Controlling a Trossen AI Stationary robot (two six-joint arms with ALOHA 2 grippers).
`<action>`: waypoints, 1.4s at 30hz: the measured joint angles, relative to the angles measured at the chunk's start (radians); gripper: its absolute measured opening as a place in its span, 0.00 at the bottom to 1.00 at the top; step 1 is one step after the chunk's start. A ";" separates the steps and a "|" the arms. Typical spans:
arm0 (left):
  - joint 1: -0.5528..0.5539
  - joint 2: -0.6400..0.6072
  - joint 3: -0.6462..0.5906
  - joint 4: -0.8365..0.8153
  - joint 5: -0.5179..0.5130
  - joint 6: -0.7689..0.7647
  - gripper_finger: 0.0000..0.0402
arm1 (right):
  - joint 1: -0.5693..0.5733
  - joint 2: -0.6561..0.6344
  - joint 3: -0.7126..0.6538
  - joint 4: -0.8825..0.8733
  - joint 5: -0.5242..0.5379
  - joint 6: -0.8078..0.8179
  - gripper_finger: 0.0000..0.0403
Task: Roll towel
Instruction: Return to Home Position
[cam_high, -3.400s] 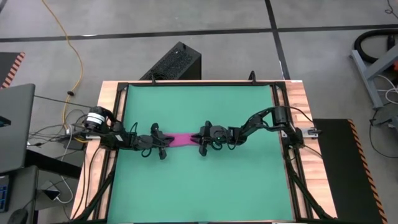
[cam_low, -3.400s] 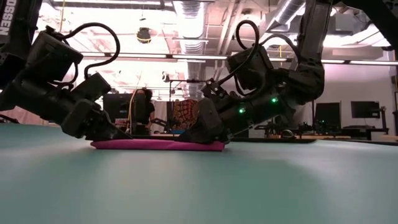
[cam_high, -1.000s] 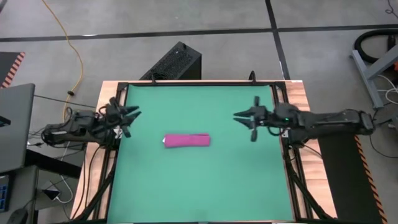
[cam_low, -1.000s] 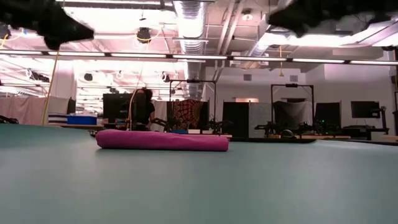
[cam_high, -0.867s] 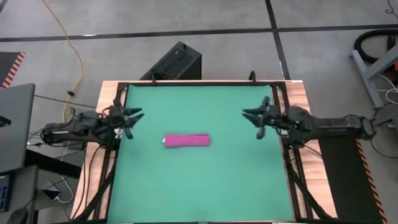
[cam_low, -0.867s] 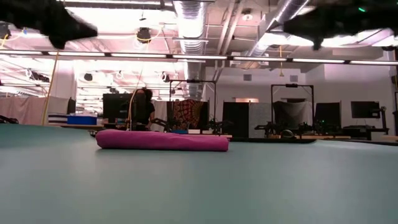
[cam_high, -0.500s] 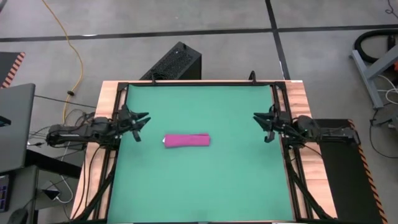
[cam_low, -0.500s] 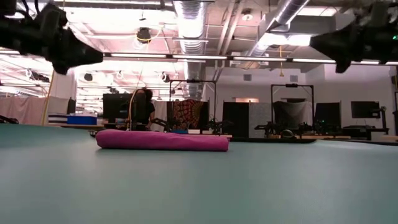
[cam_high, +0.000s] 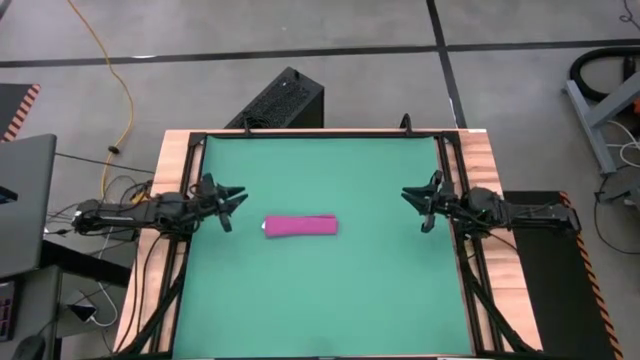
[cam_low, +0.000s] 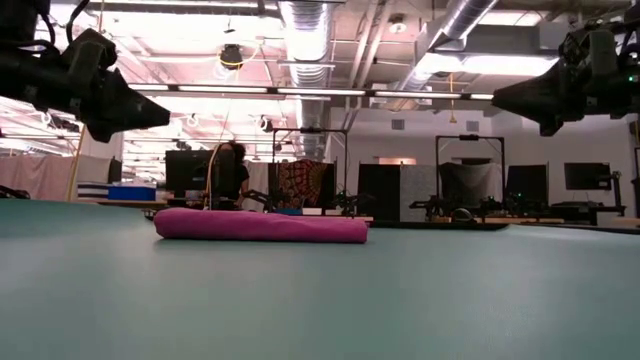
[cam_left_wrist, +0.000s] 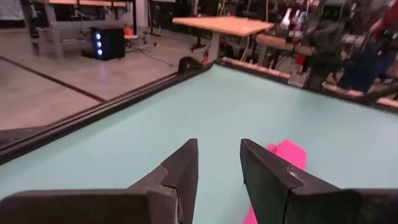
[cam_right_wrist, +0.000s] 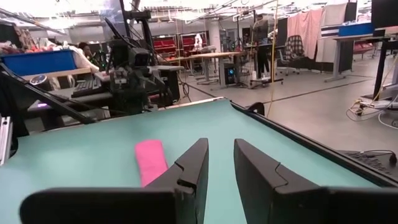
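Note:
The magenta-pink towel (cam_high: 300, 226) lies rolled into a short log on the green mat (cam_high: 320, 300), its length running left to right, left of the mat's middle; it also shows as the towel (cam_low: 260, 226), the towel (cam_left_wrist: 283, 155) and the towel (cam_right_wrist: 151, 160). My left gripper (cam_high: 236, 199) hovers at the mat's left edge, pointing level toward the towel, fingers apart with nothing between them (cam_left_wrist: 219, 163). My right gripper (cam_high: 410, 197) hovers at the mat's right edge, pointing level toward the towel, fingers apart and holding nothing (cam_right_wrist: 221, 163).
A dark frame and wooden border (cam_high: 478, 170) ring the mat. A black box (cam_high: 283, 100) stands on the floor beyond the far edge. A laptop (cam_high: 25, 200) and cables lie off the left side. Open mat lies all around the towel.
Both arms have drawn back toward their own sides of the table and risen higher, ending level above the mat's left and right edges. The rolled towel has stayed where it was.

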 joint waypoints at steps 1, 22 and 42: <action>0.000 0.000 0.000 0.011 0.001 -0.001 0.27 | 0.000 0.000 0.000 -0.002 0.001 -0.005 0.25; 0.000 0.003 0.005 -0.037 0.002 -0.004 0.27 | 0.000 0.000 0.000 -0.005 0.001 -0.019 0.25; 0.000 0.003 0.005 -0.038 0.003 -0.003 0.27 | 0.000 0.000 0.000 -0.005 0.001 -0.019 0.25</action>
